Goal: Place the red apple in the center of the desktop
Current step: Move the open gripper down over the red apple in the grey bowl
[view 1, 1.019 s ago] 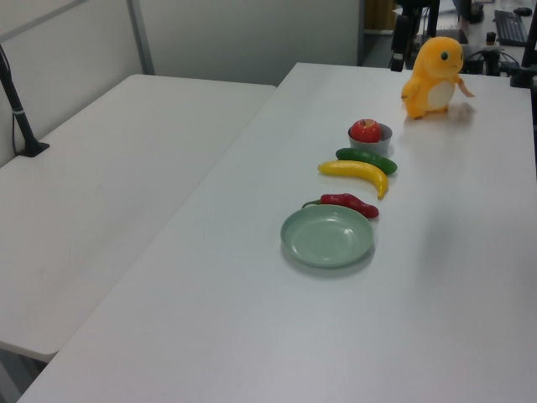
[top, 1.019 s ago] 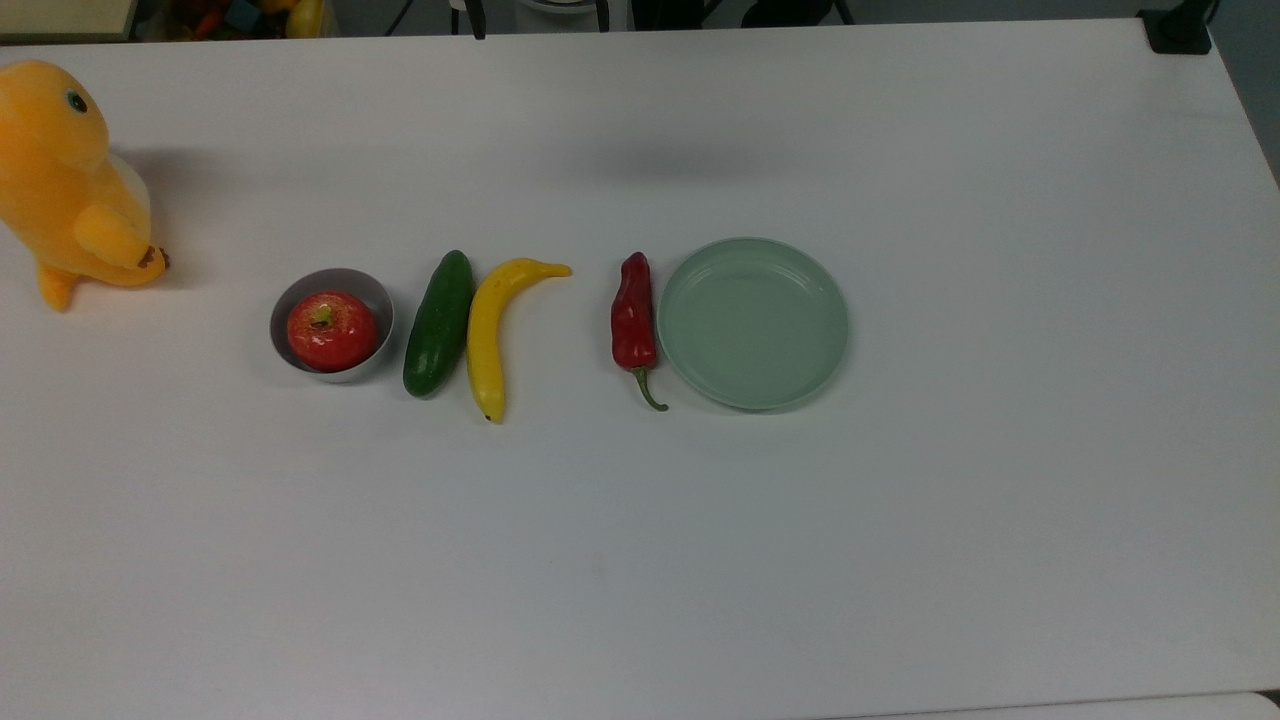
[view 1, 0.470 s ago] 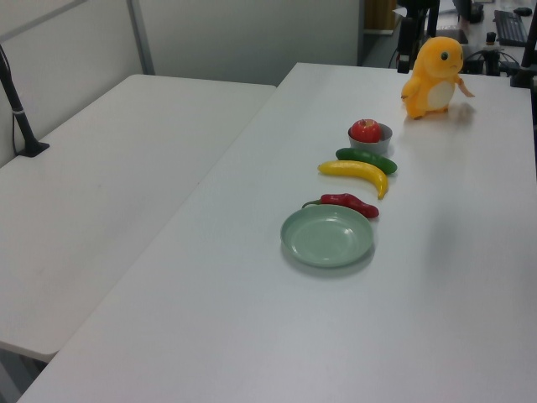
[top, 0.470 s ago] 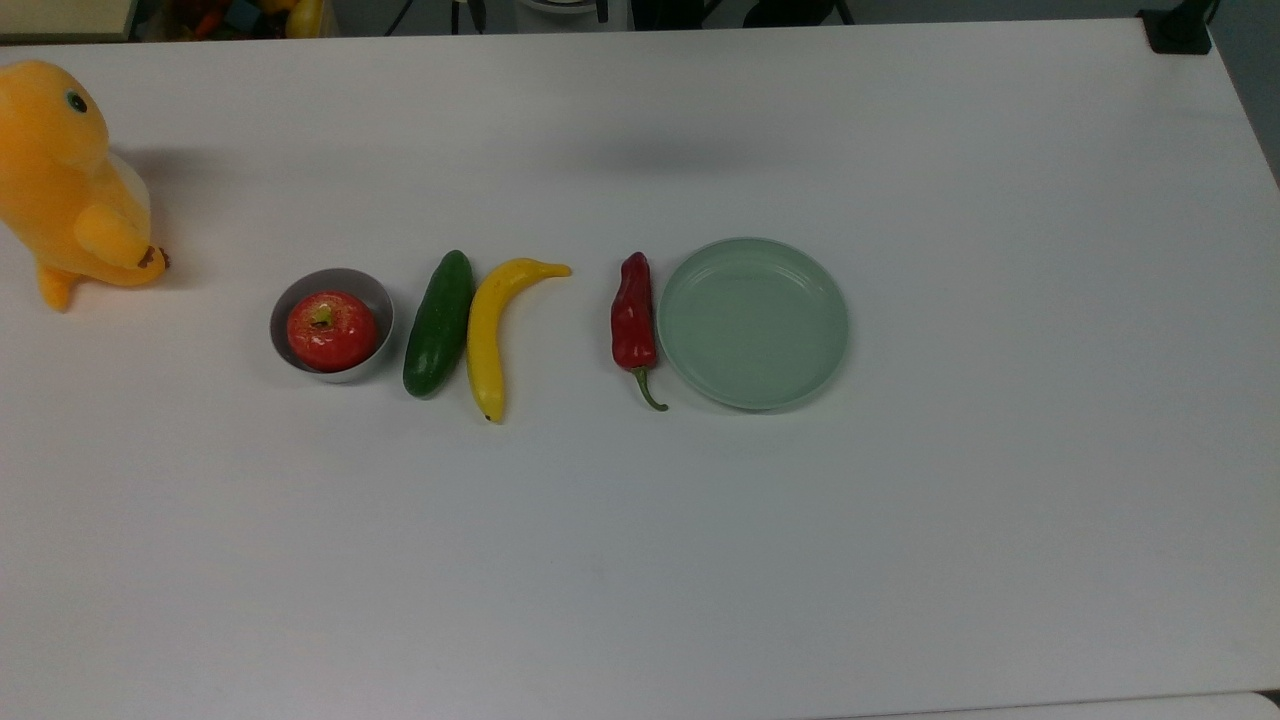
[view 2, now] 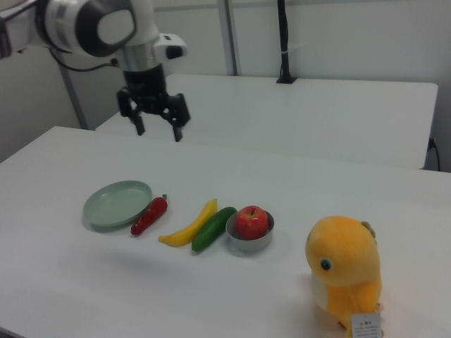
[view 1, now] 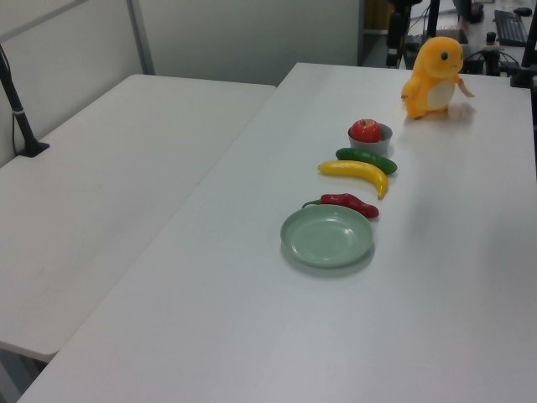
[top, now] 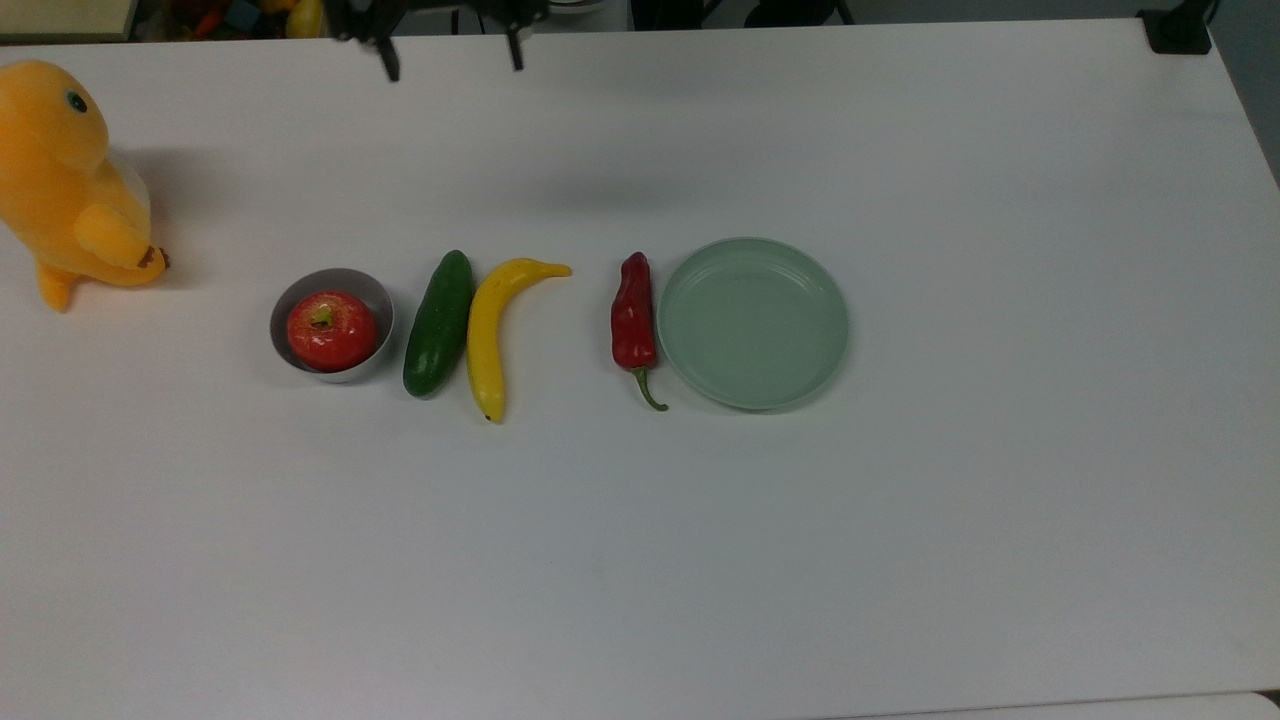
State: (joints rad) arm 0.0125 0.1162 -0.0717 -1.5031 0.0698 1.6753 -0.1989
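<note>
The red apple (top: 332,330) (view 1: 365,129) (view 2: 252,221) sits in a small grey bowl (top: 383,308) (view 2: 248,244) at the left end of a row of items in the top view. Under them is the white desktop (top: 640,560) (view 2: 106,282). My gripper (top: 455,60) (view 2: 158,130) hangs open and empty in the air above the table's far edge in the top view. It is well apart from the apple, behind the row and over the plate's side in the right view.
To the right of the bowl in the top view lie a green cucumber (top: 438,323), a yellow banana (top: 487,335), a red chili pepper (top: 633,318) and a pale green plate (top: 752,322). An orange plush toy (top: 65,180) stands at the top view's left edge. A second table (view 1: 101,185) adjoins.
My gripper's fingers have come into the top view at the far edge, left of centre. The apple, bowl and other items have not moved.
</note>
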